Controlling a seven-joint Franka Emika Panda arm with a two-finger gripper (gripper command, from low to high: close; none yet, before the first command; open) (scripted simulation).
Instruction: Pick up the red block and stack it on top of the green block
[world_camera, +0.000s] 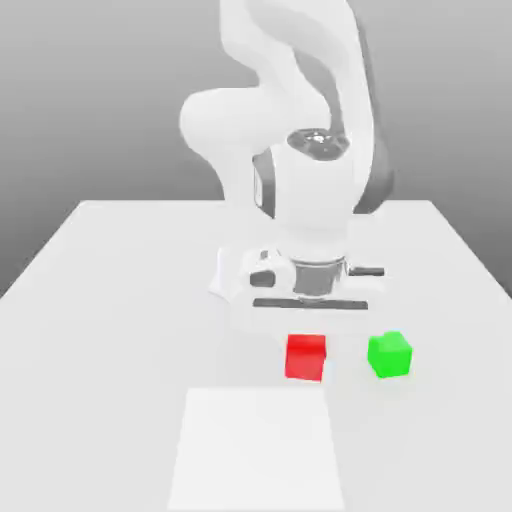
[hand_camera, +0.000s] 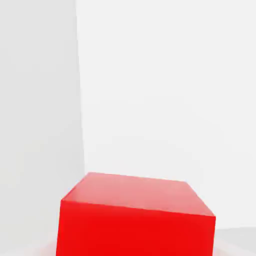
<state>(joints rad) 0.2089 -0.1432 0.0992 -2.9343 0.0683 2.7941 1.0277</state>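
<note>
The red block (world_camera: 305, 357) rests on the white table, just to the exterior view's left of the green block (world_camera: 389, 355), with a small gap between them. My gripper (world_camera: 307, 338) comes straight down onto the red block from the white hand above it and is shut on it. In the hand view the red block (hand_camera: 137, 217) looms very close, its top face and one side showing. The green block stands free on the table, apart from the gripper.
A brighter white rectangular patch (world_camera: 258, 450) lies on the table (world_camera: 120, 300) in front of the blocks. The arm's base and body (world_camera: 300, 150) rise behind the blocks.
</note>
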